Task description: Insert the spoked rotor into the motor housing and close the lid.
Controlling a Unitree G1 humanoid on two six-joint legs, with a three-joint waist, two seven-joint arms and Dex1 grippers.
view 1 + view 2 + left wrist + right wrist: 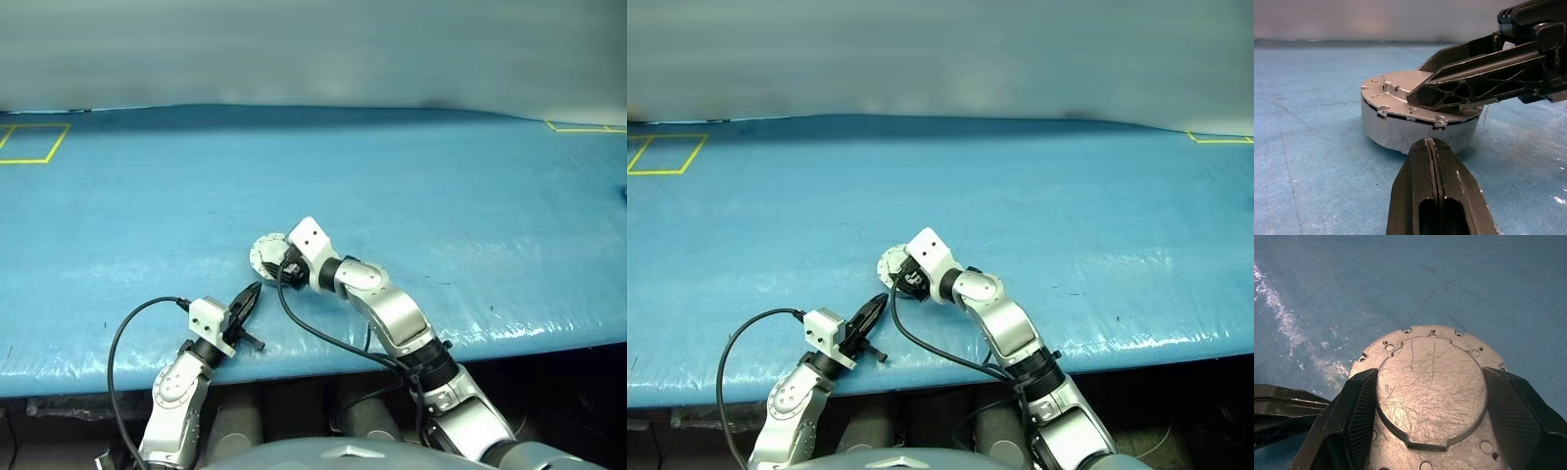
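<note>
The motor housing, a short silver drum, stands on the blue table. A flat scratched silver disc with small rim holes, the lid, lies on top of it with a dark seam below. My right gripper reaches over the drum from the right. Its two black fingers press against both sides of the lid's raised round centre. My left gripper is shut on nothing, its tip a short way in front of the drum wall. The spoked rotor is hidden.
The table's front edge runs just under both arms. Yellow tape rectangles mark the far left and far right corners. A black cable loops off the right wrist over the table edge.
</note>
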